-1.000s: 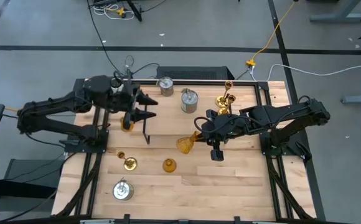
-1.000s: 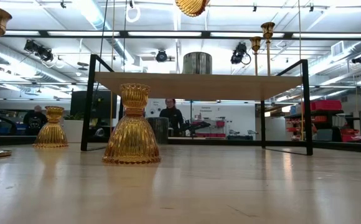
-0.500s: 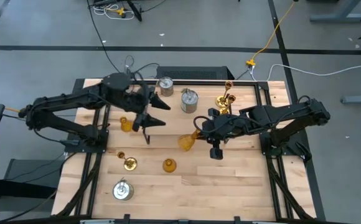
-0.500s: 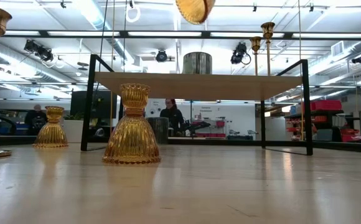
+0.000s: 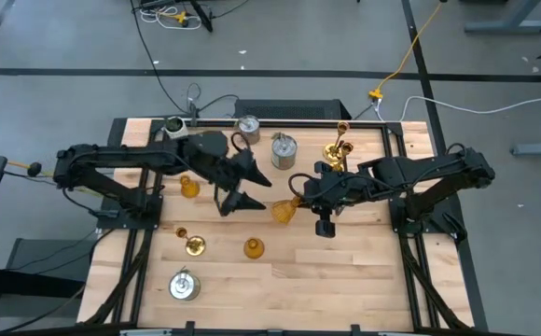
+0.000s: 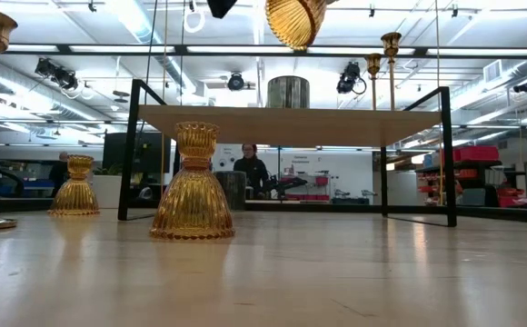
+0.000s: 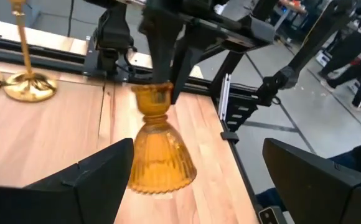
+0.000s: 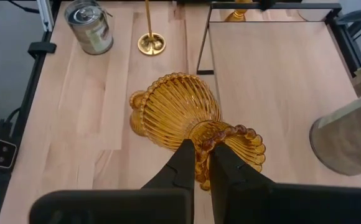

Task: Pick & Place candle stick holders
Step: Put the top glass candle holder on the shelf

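My right gripper [image 5: 297, 200] is shut on an amber ribbed candle stick holder [image 5: 283, 211], high over the table's middle. That holder also shows at the top of the low view [image 6: 295, 18]. My left gripper [image 5: 255, 190] stands open just left of it, its fingers [image 7: 93, 180] level and apart on either side of the holder's flared base [image 7: 159, 165] without touching. Another amber holder [image 5: 189, 188] stands on the table left of the rack, and one more [image 5: 253, 247] stands nearer the front. A gold brass holder [image 5: 193, 245] stands beside that one. My right gripper pinches the amber holder between its two fingers at the rim of the beaded top cup [image 8: 206, 142]. The fingers [image 7: 159, 50] come from above, pointing down at a slant. The holder hangs below them, tilted, flared base lowest, clear of the table.
A wooden rack with black wire sides [image 6: 291, 123] stands at the far middle, with a silver can [image 5: 283, 149] and tall brass holders [image 5: 338, 147] on it. Another can [image 5: 248, 129] is behind it and one [image 5: 184, 285] at the near left. Bare tabletop lies at the near right.
My left gripper has gone from the amber holder at the far left toward the table's right, sinking a little, and now stands at the holder that my right gripper holds. That holder has tipped a little and shows lower in the low view.
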You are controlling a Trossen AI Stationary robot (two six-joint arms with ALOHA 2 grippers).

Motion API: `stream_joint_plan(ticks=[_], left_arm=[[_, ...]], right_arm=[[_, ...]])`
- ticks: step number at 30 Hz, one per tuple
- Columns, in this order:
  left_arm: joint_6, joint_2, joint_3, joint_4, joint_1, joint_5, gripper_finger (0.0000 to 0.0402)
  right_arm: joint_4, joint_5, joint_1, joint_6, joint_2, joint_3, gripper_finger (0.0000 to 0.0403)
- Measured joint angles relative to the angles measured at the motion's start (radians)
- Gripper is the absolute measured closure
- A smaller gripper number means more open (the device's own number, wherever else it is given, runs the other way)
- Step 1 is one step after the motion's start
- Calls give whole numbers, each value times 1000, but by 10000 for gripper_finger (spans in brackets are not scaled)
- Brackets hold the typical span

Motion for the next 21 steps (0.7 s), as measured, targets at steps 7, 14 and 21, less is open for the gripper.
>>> stream_joint_plan(ticks=[7,14,21], left_arm=[[15,67,89,-80,-38,-70,35],[37,157,229,-248,-59,-129,35],[49,234,300,-277,-82,-152,35]], right_arm=[[2,0,-7,-14,0,0,389],[3,0,-8,-25,0,0,389],[9,0,-8,-25,0,0,389]])
